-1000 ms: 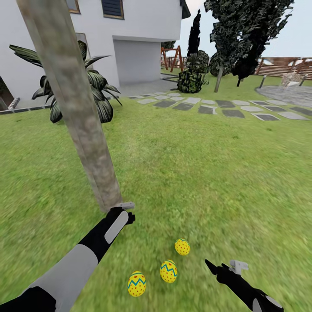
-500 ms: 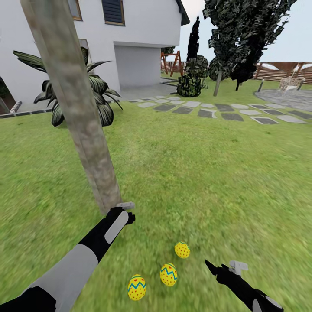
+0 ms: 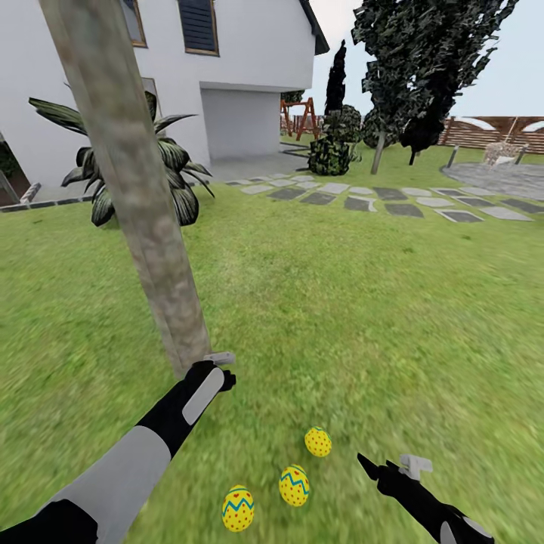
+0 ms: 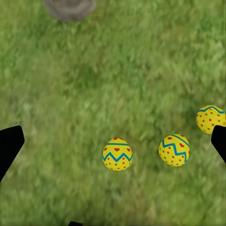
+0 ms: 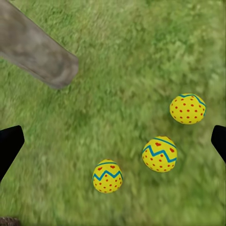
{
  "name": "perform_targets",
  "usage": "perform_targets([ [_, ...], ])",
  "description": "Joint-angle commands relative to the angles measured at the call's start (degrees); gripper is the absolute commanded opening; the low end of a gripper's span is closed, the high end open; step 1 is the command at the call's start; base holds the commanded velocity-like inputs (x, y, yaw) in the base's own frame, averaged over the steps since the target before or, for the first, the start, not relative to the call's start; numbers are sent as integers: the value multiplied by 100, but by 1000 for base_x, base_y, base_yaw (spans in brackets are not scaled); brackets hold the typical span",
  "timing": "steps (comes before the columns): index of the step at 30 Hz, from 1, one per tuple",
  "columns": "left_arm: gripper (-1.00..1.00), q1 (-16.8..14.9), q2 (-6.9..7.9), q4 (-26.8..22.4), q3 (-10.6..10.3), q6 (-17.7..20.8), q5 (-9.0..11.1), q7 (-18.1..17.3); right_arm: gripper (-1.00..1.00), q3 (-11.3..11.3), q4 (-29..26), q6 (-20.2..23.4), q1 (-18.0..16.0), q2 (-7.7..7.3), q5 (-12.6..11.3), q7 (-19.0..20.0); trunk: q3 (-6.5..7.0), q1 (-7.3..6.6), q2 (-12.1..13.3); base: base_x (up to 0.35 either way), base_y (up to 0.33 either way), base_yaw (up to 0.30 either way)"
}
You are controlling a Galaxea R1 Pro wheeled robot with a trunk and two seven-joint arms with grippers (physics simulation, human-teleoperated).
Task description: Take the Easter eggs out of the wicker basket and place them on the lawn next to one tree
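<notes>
Three yellow Easter eggs with red dots and a zigzag band lie on the lawn (image 3: 363, 302) near the foot of the tree (image 3: 151, 227): one egg (image 3: 318, 442), a second (image 3: 294, 485), a third (image 3: 238, 508). My left arm (image 3: 189, 404) reaches toward the trunk base, and its gripper (image 4: 114, 143) hangs open above the eggs (image 4: 117, 154) (image 4: 174, 149) (image 4: 210, 118). To the eggs' right, my right gripper (image 3: 375, 470) is open and empty over them (image 5: 188, 108) (image 5: 160, 154) (image 5: 107, 176), with the trunk base (image 5: 37, 47) beyond. The wicker basket is almost out of view, only a bit of it showing at the bottom-left corner of the right wrist view.
A low broad-leaved dark plant (image 3: 136, 174) stands behind the trunk by the white house (image 3: 242, 68). A grey stepping-stone path (image 3: 378, 198) crosses the far lawn, with dark conical trees (image 3: 423, 68) and a fence (image 3: 491, 132) beyond. Open grass stretches to the right.
The head view has shifted slightly, so the whole picture moved. The eggs stay where they lie on the grass, and neither arm has moved.
</notes>
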Motion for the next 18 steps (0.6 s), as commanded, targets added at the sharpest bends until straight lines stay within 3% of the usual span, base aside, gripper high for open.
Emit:
perform_targets([
  [1, 100, -6, 3, -6, -19, 5, 58, 57, 100, -15, -4, 57, -5, 2, -43, 31, -4, 4, -11, 0, 0, 0],
  [8, 100, -6, 21, 108, -14, -5, 63, 38, 100, -67, -4, 57, -5, -21, -55, 31, 27, 4, -11, 0, 0, 0],
  [14, 100, -9, 44, 719, -25, -310, 54, 15, 100, -108, -4, 57, -5, -32, -57, 31, 33, 4, -11, 0, 0, 0],
  [18, 100, 4, 77, 863, -26, -579, 54, 9, 100, -117, -4, 61, -5, -33, -59, 31, 33, 4, -11, 0, 0, 0],
])
